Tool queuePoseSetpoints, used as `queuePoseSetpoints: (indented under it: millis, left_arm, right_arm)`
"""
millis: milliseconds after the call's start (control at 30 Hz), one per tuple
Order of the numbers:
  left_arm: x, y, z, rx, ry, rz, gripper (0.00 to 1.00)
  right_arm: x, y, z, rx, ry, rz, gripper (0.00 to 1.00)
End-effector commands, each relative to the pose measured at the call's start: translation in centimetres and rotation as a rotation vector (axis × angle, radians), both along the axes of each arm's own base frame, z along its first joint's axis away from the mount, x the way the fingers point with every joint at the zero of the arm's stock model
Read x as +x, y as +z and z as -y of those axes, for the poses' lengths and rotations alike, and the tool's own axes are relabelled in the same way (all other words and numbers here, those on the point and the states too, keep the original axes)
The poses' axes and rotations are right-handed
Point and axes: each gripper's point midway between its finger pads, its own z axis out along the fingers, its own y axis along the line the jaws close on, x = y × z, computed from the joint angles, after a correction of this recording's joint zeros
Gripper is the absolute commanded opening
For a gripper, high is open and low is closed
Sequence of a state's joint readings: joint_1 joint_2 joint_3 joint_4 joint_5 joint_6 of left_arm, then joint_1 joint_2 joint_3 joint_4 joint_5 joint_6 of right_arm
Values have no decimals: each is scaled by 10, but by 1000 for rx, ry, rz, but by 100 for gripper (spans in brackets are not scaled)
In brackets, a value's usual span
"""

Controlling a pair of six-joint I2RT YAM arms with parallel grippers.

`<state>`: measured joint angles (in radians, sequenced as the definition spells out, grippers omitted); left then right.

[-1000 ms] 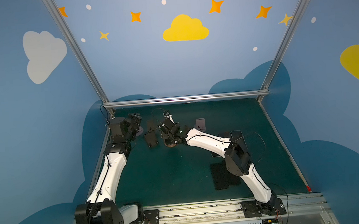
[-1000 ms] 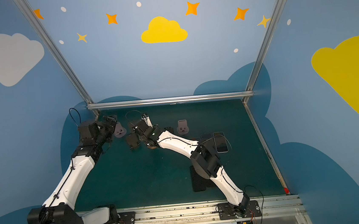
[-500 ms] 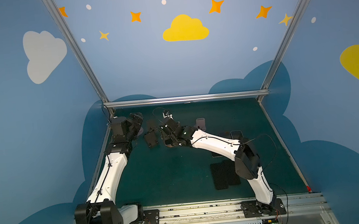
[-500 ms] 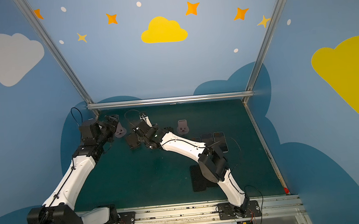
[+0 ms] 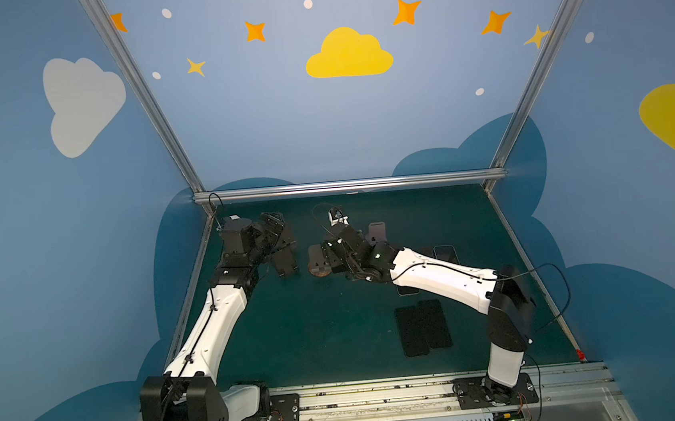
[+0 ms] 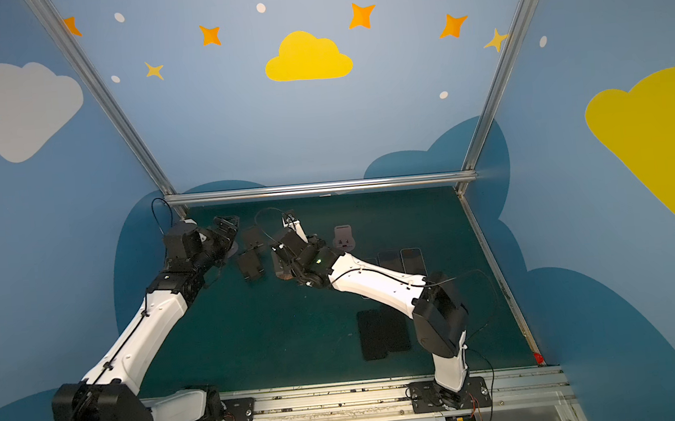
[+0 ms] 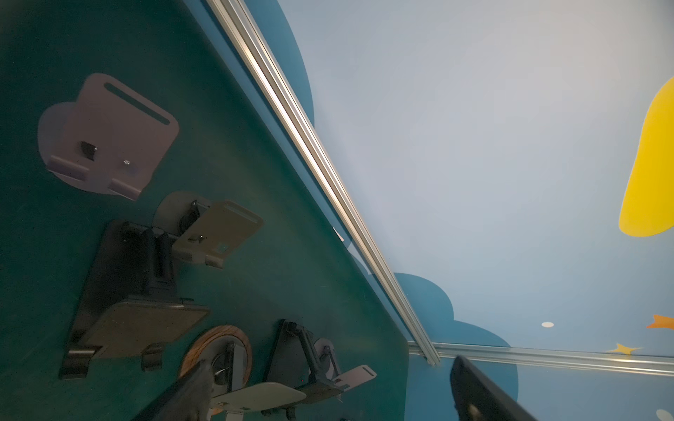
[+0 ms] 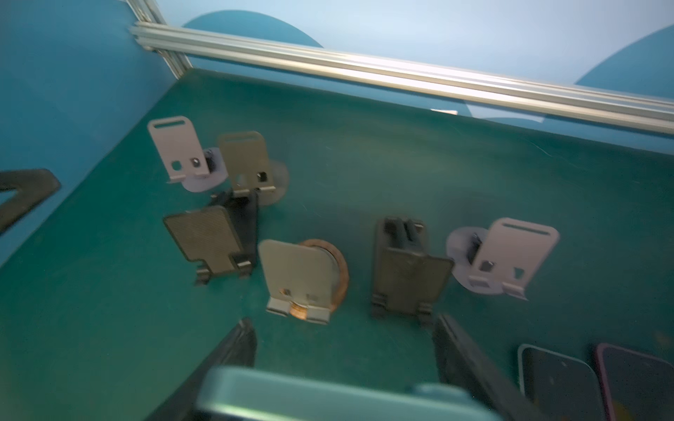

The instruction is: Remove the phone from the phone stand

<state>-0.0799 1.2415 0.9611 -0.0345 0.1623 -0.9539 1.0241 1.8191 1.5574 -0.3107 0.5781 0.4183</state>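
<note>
Now right gripper (image 8: 343, 328) clamped on side edges of pale teal slab phone (image 8: 328, 397): rigid, slick, fragile, we judge; left gripper (image 7: 330, 362), at 10 o'clock, gapes empty.

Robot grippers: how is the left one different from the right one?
The left gripper has its jaws wide apart and holds nothing; the right gripper is closed on a pale blue-green phone. The left gripper hangs near the table's far left corner; the right gripper is nearer the middle. Both are black.
</note>
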Motion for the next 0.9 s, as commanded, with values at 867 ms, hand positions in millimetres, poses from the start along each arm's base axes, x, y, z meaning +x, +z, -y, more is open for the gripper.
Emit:
queuePoseSetpoints:
  millis: [867]
  left_arm:
    - [0, 9, 46, 80, -127, 25, 100]
  right_arm:
    - [-31, -94, 89, 10, -134, -276, 65]
